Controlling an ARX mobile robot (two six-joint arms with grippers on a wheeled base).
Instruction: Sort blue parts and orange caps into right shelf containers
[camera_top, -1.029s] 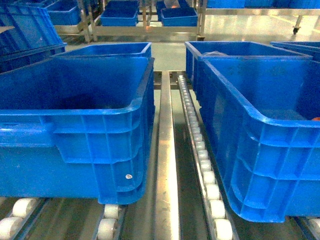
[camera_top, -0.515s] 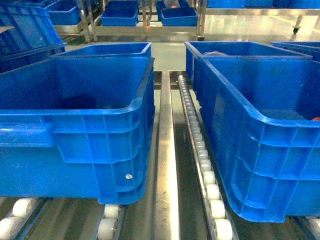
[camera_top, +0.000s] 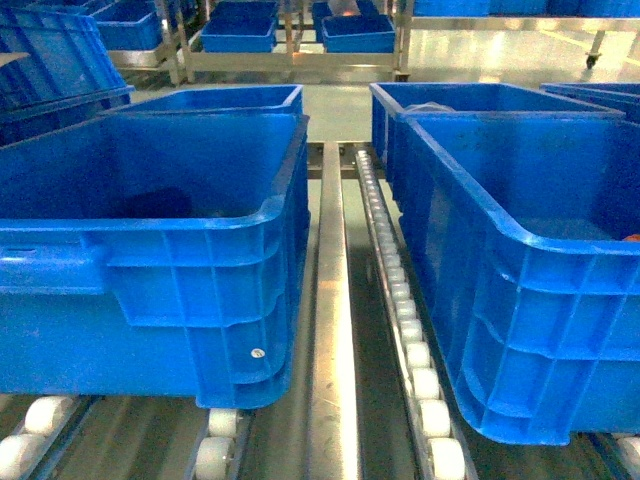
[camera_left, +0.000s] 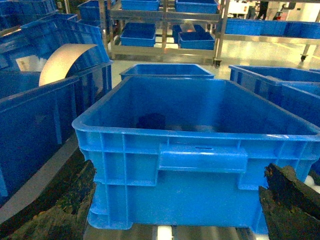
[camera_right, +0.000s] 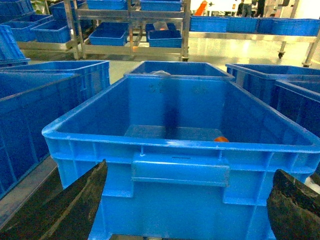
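Two bright-blue ribbed crates stand side by side on roller tracks. The left crate (camera_top: 200, 280) (camera_left: 200, 195) holds a dark blue shape (camera_left: 151, 120) on its floor; I cannot tell what it is. The right crate (camera_top: 520, 310) (camera_right: 170, 205) holds one orange cap (camera_right: 220, 139), which shows at the head view's right edge as an orange cap (camera_top: 631, 237). My left gripper (camera_left: 180, 167) is open in front of the left crate's end handle. Facing the right crate's handle, my right gripper (camera_right: 191, 169) is also open and holds nothing. Neither gripper shows in the head view.
A steel rail (camera_top: 332, 330) and a line of white rollers (camera_top: 405, 310) run between the crates. More blue crates (camera_top: 470, 100) sit behind and beside them. Metal shelving with small blue bins (camera_top: 240, 38) stands across the floor. A curved beige sheet (camera_left: 62, 60) rests in a crate at left.
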